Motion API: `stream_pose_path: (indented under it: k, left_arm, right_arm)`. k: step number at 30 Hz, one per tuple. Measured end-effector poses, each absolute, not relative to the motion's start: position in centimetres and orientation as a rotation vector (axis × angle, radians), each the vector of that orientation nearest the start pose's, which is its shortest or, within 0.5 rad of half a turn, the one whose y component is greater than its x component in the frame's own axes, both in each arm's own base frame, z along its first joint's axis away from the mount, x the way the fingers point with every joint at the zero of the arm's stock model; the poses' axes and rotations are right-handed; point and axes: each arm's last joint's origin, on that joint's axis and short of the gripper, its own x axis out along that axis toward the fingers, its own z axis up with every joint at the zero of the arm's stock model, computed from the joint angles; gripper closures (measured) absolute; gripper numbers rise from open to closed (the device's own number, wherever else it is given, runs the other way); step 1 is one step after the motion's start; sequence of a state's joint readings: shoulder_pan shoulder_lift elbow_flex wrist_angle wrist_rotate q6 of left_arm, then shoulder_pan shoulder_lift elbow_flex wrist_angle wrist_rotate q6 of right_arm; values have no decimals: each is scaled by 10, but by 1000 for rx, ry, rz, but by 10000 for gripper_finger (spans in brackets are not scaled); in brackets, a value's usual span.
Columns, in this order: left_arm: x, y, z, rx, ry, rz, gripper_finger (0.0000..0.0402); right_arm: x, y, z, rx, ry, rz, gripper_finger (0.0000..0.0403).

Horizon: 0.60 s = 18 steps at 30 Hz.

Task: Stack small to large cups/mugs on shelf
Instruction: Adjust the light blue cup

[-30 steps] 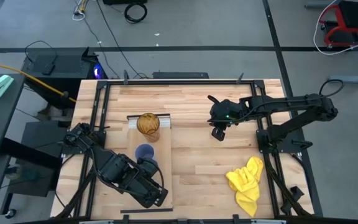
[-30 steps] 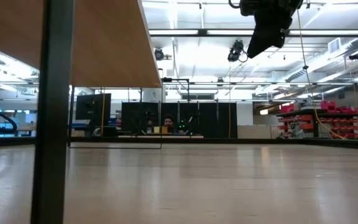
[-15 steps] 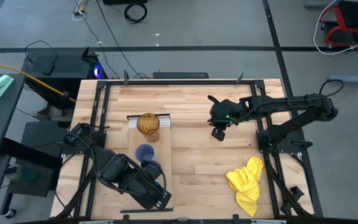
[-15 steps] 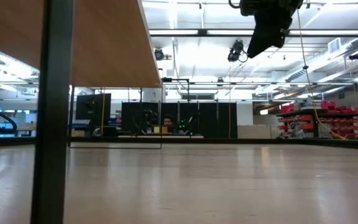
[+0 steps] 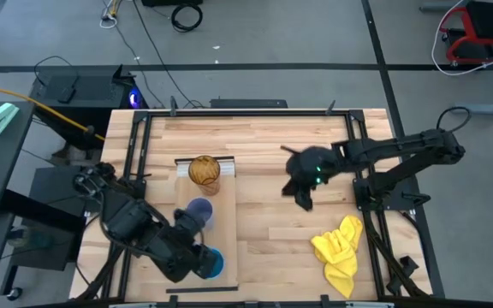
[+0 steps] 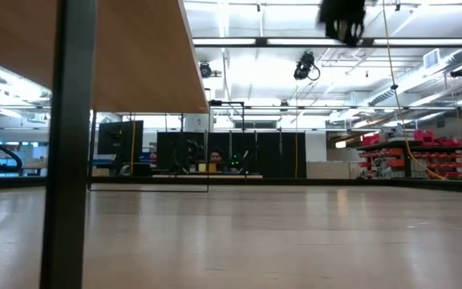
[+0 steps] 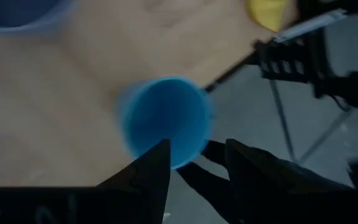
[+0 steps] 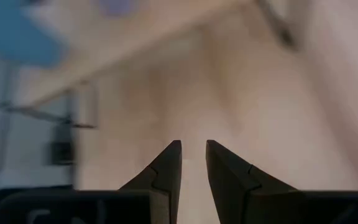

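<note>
The amber tumbler [image 5: 204, 171] stands at the far end of the pale shelf board [image 5: 226, 214], by its white strip. The lavender cup [image 5: 197, 211] stands mid-board. The blue cup [image 5: 211, 262] is at the board's near end, right in front of my left gripper [image 7: 197, 149], whose fingers stand apart. In the left wrist view I look into the blue cup's mouth [image 7: 163, 121]. My right gripper [image 5: 302, 199] hovers over bare table right of the board, its fingers [image 8: 193, 149] a narrow gap apart, holding nothing. My left gripper has one fingertip [image 7: 161, 152] in front of the blue cup's rim [image 7: 166, 163] and the other fingertip beside the cup. The picture is blurred, and I cannot tell whether either finger touches the cup.
A crumpled yellow cloth [image 5: 339, 248] lies at the table's near right. Black frame rails [image 5: 135, 145] run along the table's sides and far edge. Bare wood lies between the board and the right arm.
My left gripper has risen a little. The blue cup has come into view at the board's near end. My right gripper has moved toward the near edge and a little left, blurred in motion.
</note>
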<state>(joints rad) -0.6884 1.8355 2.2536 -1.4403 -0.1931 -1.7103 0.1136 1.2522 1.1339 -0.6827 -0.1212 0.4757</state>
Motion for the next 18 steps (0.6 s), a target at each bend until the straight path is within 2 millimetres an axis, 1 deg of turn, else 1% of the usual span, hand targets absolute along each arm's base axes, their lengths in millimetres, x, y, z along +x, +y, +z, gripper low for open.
stream_pose_path:
  k: [4,6,9,11,14,18]
  left_arm:
    - [243,-208,431,-1092,1050,541,246]
    - [238,-211,434,-1107,1035,528,249]
    - [231,-215,435,-1074,986,521,253]
    - [228,-218,436,-1059,981,510,257]
    - [223,-224,435,-1033,987,487,264]
    - [215,-235,425,-960,1012,476,275]
  right_arm:
    - [257,68,328,403,704,197,321]
    - [257,82,334,382,628,233,321]
    - [263,96,338,370,545,251,321]
    - [270,102,332,360,544,263,321]
    - [285,111,316,341,574,265,321]
    - [303,120,300,342,569,274,321]
